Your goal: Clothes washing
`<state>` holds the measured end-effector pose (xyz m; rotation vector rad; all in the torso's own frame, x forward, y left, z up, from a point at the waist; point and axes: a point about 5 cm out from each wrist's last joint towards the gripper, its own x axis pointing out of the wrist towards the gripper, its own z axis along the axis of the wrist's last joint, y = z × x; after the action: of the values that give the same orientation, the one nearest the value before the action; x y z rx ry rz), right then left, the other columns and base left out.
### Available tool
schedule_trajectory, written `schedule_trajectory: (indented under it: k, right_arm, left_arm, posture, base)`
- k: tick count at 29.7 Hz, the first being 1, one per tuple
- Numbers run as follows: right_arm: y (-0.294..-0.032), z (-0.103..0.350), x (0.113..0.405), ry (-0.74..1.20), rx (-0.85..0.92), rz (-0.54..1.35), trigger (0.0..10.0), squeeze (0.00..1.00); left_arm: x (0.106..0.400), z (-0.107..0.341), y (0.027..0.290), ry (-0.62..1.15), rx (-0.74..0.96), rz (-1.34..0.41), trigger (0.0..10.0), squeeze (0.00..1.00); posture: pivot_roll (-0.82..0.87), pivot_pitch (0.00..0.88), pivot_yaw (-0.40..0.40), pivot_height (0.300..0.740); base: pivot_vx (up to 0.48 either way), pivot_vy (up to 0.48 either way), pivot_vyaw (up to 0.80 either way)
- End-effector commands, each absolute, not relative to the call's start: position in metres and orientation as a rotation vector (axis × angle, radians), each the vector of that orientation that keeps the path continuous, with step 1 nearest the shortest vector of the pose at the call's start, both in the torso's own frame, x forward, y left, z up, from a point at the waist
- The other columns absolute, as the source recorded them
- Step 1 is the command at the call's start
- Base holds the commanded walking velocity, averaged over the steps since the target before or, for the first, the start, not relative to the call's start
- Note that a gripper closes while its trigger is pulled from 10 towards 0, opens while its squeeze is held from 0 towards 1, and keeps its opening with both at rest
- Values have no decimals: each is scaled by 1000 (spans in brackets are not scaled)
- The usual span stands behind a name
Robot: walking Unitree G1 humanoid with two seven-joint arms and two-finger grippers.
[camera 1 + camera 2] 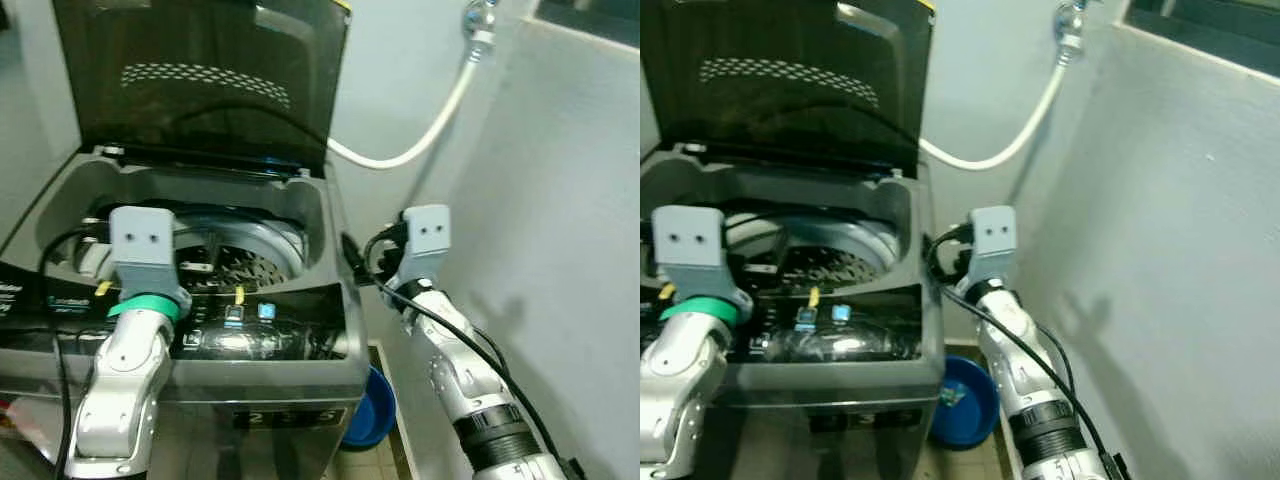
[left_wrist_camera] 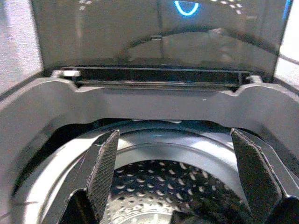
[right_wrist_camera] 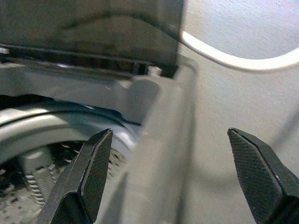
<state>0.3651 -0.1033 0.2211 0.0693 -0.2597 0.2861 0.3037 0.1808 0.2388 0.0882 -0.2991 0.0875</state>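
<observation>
Drum floor cut off below

Grey top-loading washing machine is cut off at left and bottom edges; its perforated steel drum is partly hidden by left arm's grey wrist block. Control-panel markings are too blurred to be read. Blue plastic basin is half hidden behind machine's corner.
</observation>
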Motion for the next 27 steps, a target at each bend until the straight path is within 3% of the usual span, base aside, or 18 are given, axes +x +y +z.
schedule_trajectory:
  k: [1,11,18,21,27]
  right_arm:
    - [-108,226,366,-292,46,254,10000,0]
    - [-111,234,369,-316,40,210,10000,0]
    - [-114,235,374,-323,-57,183,10000,0]
    - [-123,229,372,-317,-63,179,10000,0]
    - [-152,208,363,-247,5,135,10000,0]
  left_arm:
    - [301,236,176,-300,98,63,10000,0]
    - [311,239,182,-300,89,76,10000,0]
    - [316,244,179,-382,-26,79,10000,0]
    - [314,237,179,-399,-48,129,10000,0]
    - [300,210,191,-316,49,55,10000,0]
  posture:
    - [92,0,-53,740]
    - [67,0,-44,740]
    - [82,0,-29,740]
    - [85,0,-30,740]
    - [84,0,-51,740]
  base:
    - [0,0,800]
    - [0,0,800]
    - [0,0,800]
    - [0,0,800]
    - [0,0,800]
